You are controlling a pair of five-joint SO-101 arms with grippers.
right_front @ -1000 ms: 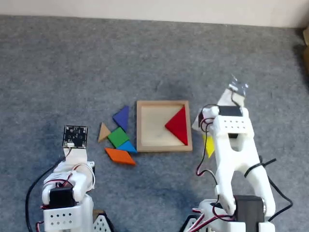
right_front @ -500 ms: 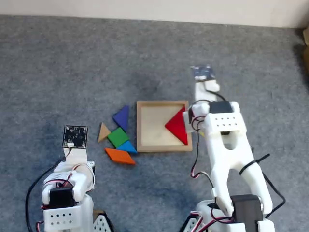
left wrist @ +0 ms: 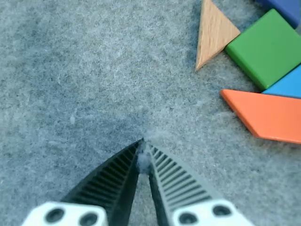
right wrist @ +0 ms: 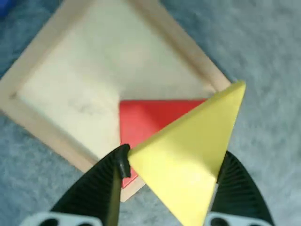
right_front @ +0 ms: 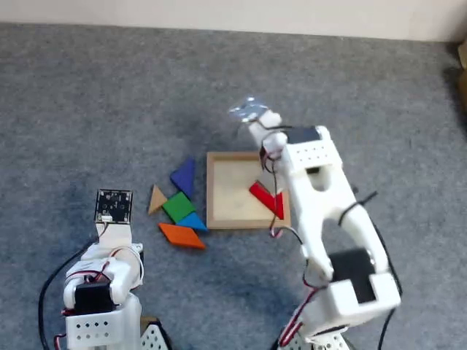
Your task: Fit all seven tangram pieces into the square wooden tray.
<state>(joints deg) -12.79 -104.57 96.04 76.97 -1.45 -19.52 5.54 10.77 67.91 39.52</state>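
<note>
Nearest the camera, the left arm (right_front: 101,286) sits folded back on the grey felt tabletop (right_front: 87,95), its left gripper (left wrist: 142,143) pinched closed with nothing between the jaws, the tips low over bare felt. Just beyond it lie five loose tangram pieces in a tight cluster left of the square wooden tray (right_front: 210,189): an orange parallelogram (right_front: 182,235) closest, then a light-blue triangle (right_front: 193,220) touching a green square (right_front: 177,206), a pale wooden triangle (right_front: 156,199) beside the square, and a dark-blue triangle (right_front: 184,176) farthest back. Inside the tray, a large red triangle (right_front: 264,195) lies flat against the right-hand wall, the rest of the tray floor bare. The right arm (right_front: 314,197) stretches from its base across the tray's right side, its wrist reaching past the far edge. The right gripper (right wrist: 171,162) has its jaws spread wide and clamped on the sides of a large yellow triangle (right wrist: 193,155), which hangs above the tray, over the red triangle.
</note>
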